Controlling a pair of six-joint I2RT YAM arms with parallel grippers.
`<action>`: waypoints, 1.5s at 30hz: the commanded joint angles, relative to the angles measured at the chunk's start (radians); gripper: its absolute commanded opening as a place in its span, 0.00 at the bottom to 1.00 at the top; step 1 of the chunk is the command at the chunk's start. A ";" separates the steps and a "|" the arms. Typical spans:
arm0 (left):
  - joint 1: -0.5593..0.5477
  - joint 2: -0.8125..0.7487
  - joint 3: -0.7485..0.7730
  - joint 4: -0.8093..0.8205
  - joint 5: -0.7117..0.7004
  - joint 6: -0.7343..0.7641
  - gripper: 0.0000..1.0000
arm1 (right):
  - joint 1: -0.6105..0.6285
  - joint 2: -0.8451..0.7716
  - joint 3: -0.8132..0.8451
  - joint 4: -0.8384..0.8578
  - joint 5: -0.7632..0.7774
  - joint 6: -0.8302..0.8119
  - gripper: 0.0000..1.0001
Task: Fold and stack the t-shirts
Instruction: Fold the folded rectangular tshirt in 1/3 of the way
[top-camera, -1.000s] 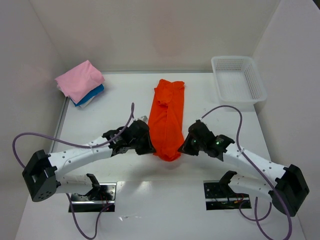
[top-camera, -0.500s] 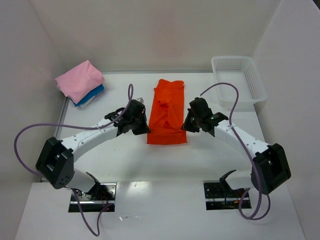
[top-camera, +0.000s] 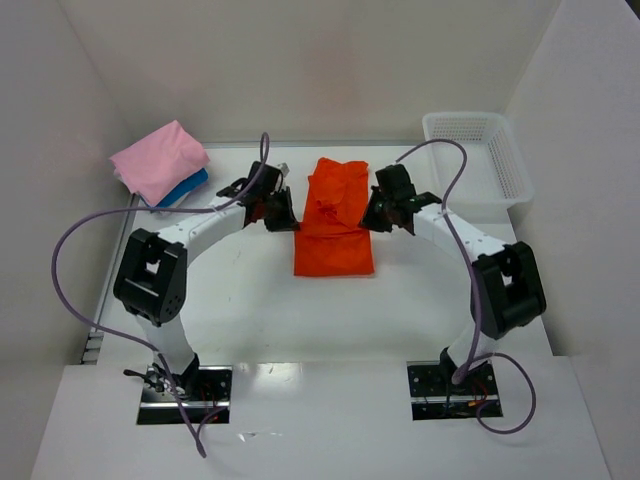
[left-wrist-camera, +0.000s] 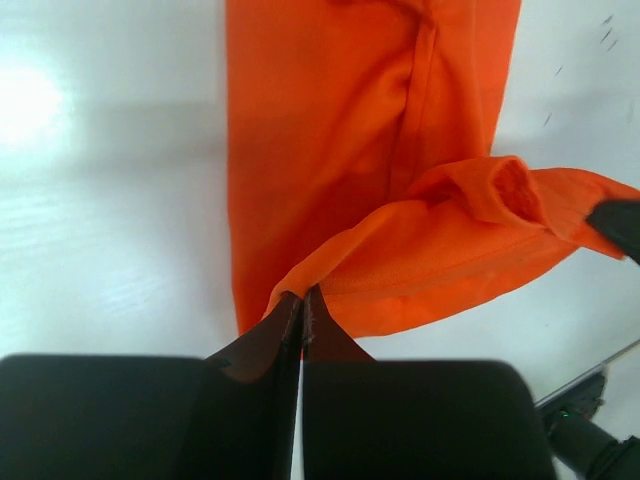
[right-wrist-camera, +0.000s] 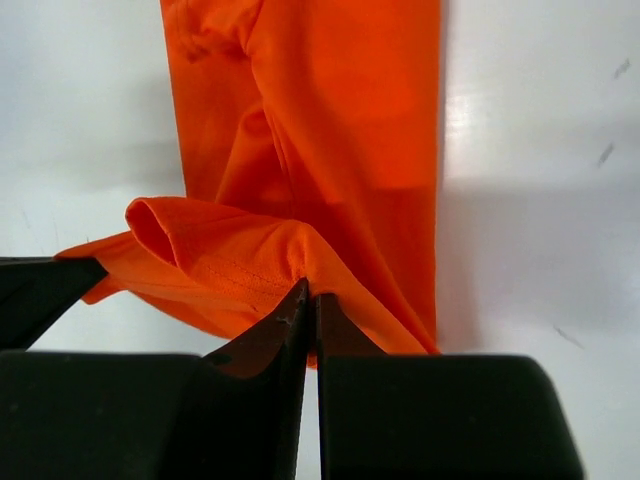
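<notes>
The orange t-shirt (top-camera: 335, 245) lies mid-table as a narrow strip, its near part doubled back over itself. My left gripper (top-camera: 286, 215) is shut on the left corner of the lifted edge, seen pinched at the tips in the left wrist view (left-wrist-camera: 302, 292). My right gripper (top-camera: 370, 215) is shut on the right corner (right-wrist-camera: 311, 290). Between the two grips the orange cloth (left-wrist-camera: 450, 250) hangs in a loose fold above the flat layer (right-wrist-camera: 340, 120). At the far left, a folded pink t-shirt (top-camera: 158, 160) rests on a blue t-shirt (top-camera: 190, 185).
A white mesh basket (top-camera: 475, 155) stands at the far right corner. Walls close off the table at the back and both sides. Purple cables arc over each arm. White table shows around the shirt (top-camera: 230, 290).
Both grippers have carried the shirt's near edge away from the bases toward the far end. The long strip now lies at about three quarters of its length.
</notes>
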 joint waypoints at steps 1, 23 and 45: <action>0.029 0.065 0.077 0.029 0.095 0.079 0.00 | -0.020 0.100 0.107 0.051 -0.012 -0.044 0.09; 0.106 0.277 0.292 0.075 0.133 0.136 0.80 | -0.141 0.234 0.255 0.108 -0.055 -0.184 0.55; -0.014 -0.022 -0.128 0.315 0.438 0.164 0.83 | 0.005 0.068 -0.004 0.202 -0.270 -0.184 0.19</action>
